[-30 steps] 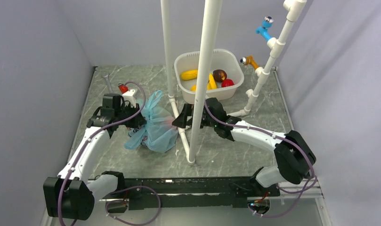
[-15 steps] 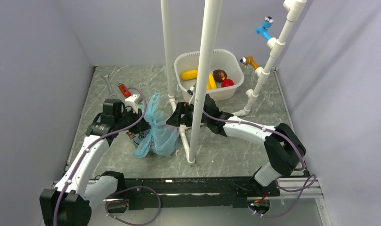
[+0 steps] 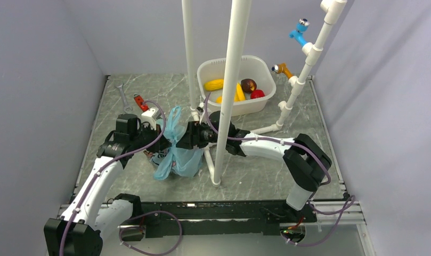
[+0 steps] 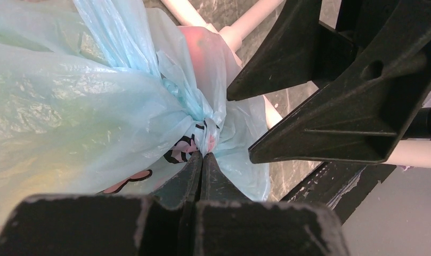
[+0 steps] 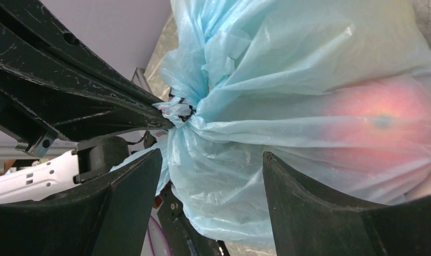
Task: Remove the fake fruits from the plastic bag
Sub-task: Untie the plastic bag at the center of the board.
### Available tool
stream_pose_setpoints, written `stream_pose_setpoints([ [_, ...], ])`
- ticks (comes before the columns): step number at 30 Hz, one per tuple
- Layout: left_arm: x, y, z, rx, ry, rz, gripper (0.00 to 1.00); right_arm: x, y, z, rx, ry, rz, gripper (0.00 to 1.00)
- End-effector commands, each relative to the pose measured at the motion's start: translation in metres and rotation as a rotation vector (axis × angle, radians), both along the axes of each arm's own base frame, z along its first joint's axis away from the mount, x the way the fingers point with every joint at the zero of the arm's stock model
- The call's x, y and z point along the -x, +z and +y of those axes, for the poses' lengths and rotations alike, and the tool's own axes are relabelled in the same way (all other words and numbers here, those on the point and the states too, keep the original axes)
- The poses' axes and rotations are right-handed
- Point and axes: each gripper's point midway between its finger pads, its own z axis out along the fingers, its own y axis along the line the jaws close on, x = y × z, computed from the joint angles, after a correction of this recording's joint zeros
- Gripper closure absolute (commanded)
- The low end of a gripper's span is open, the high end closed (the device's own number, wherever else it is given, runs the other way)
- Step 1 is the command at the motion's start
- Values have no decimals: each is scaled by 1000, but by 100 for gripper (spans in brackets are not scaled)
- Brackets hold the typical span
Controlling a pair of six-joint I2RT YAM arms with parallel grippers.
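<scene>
The light blue plastic bag (image 3: 180, 154) lies left of centre, bunched at a gathered neck (image 4: 202, 125). My left gripper (image 4: 202, 156) is shut on that neck from the left. My right gripper (image 5: 210, 157) is open, its two fingers astride the bag's lower folds opposite the left fingers (image 5: 85, 90). A red fake fruit (image 5: 383, 122) shows through the film; the same fruit (image 4: 202, 48) glows pink in the left wrist view. The bag's other contents are hidden. Yellow fruits (image 3: 213, 84), a dark one (image 3: 249, 84) and a red one (image 3: 257, 94) lie in the white tub (image 3: 255, 61).
Two upright white pipes (image 3: 232, 80) stand between the bag and the tub, with low pipes (image 3: 208, 157) on the table beside the bag. A red-handled wrench (image 3: 140, 101) and a silver wrench (image 3: 121, 93) lie far left. Blue and orange fittings (image 3: 298, 32) hang on the right pipe.
My left gripper closed on the bag's neck. My right gripper moved left past the pipe until its jaws straddle the bag, and they narrowed somewhat. The bag stayed about where it was, still bunched up.
</scene>
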Motion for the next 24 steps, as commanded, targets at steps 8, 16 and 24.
stream_pose_setpoints([
  [8, -4, 10, -7, 30, -28, -36, 100, 1, 7, 21, -1, 10, -82, 32],
  [16, -5, 10, -5, 24, -17, -41, 100, 2, -4, 18, 43, -14, -69, 42],
  [24, -9, 18, 6, -15, 50, -95, 100, 0, 4, 12, 47, -48, -76, 85],
])
